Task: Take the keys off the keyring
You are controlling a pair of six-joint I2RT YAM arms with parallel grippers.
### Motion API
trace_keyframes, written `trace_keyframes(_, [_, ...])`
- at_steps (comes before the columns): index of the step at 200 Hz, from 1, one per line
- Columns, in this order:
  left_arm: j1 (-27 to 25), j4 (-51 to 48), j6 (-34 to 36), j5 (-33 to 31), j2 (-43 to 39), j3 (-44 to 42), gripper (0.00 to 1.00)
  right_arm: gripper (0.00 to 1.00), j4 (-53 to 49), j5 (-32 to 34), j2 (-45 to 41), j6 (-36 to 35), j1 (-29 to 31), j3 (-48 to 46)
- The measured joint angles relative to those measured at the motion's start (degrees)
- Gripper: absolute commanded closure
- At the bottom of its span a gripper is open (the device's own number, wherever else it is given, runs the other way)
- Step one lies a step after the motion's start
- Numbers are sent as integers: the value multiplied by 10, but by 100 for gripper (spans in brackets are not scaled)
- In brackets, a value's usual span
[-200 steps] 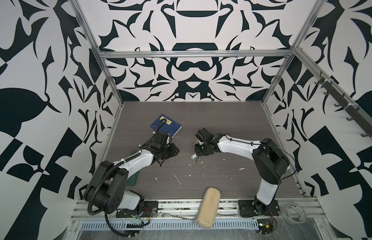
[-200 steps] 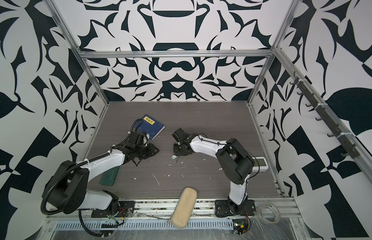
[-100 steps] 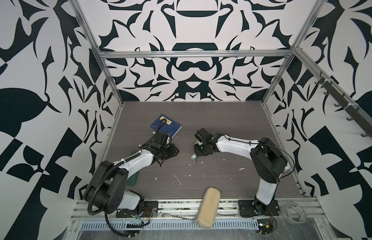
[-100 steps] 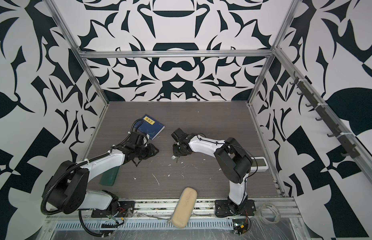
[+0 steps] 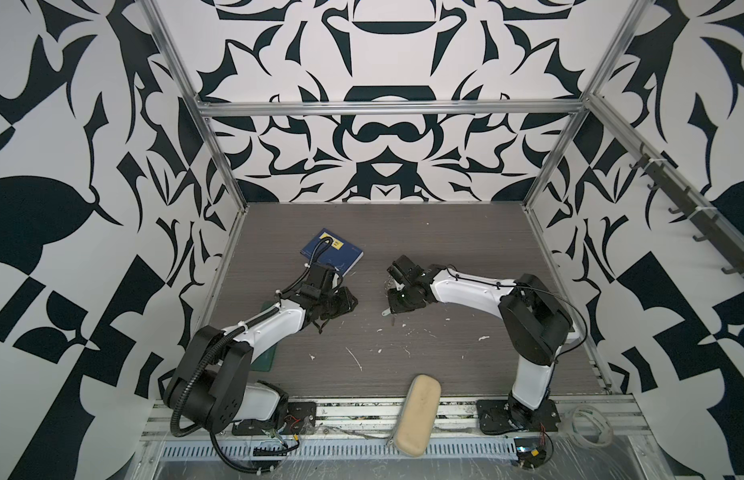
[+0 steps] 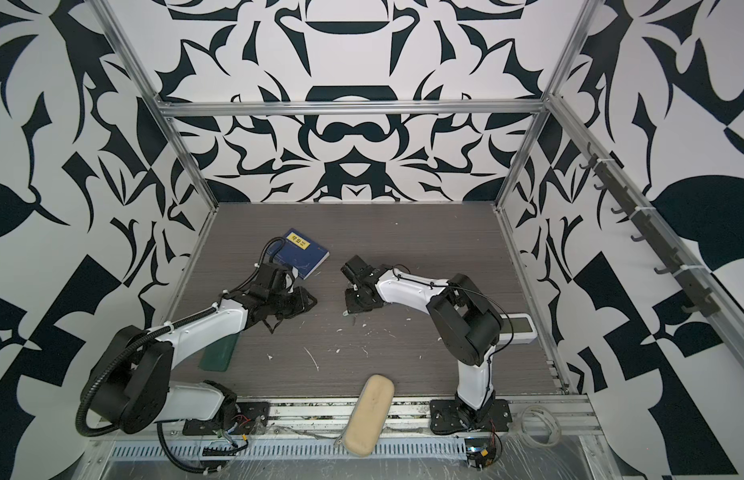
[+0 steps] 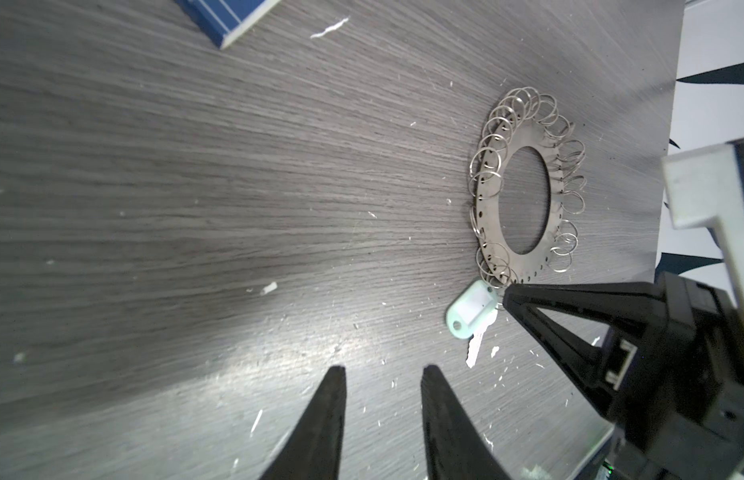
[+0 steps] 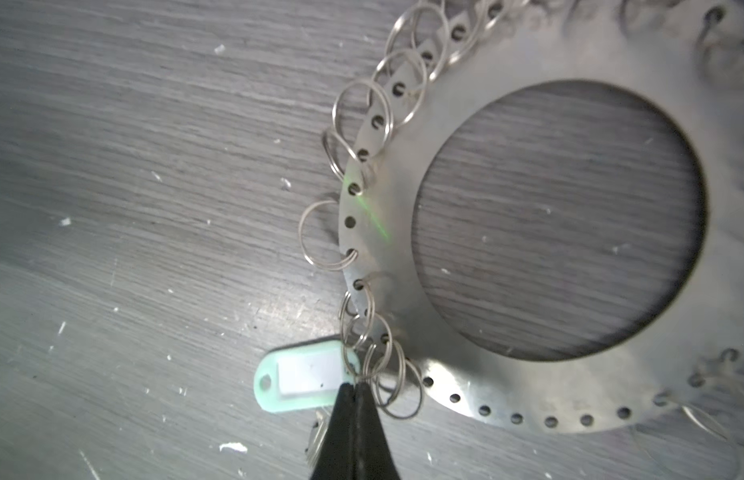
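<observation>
Nearest, the left end effector (image 7: pixel 382 370) hovers with tips apart, holding nothing. Next the keys (image 8: pixel 303 380), mid-frame in both top views, with the right end effector (image 8: pixel 356 386) closed at the tag's split ring (image 8: pixel 364 365), perhaps pinching its wire. Beyond them the keyring (image 8: pixel 386 249) lies flat on the desk (image 7: pixel 195 208). The keys are not yet off, so the removal is all ahead.

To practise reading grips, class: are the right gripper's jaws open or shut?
Shut: in the right wrist view the right gripper has jaws touching, no gap, beside the mint tag.
</observation>
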Motion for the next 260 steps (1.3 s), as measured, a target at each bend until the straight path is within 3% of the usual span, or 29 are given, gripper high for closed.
trace_keyframes(84, [0, 47, 139, 7, -164, -2, 70, 100, -190, 32, -137, -207, 0, 121])
trace_keyframes(124, [0, 100, 200, 34, -215, -9, 70, 100, -218, 23, -222, -320, 2, 118])
trace_keyframes(185, [-5, 166, 256, 94, -238, -15, 70, 100, -25, -125, -498, -584, 4, -129])
trace_keyframes(260, [-24, 187, 320, 222, -238, -14, 71, 100, 114, -210, -517, -743, 4, -166])
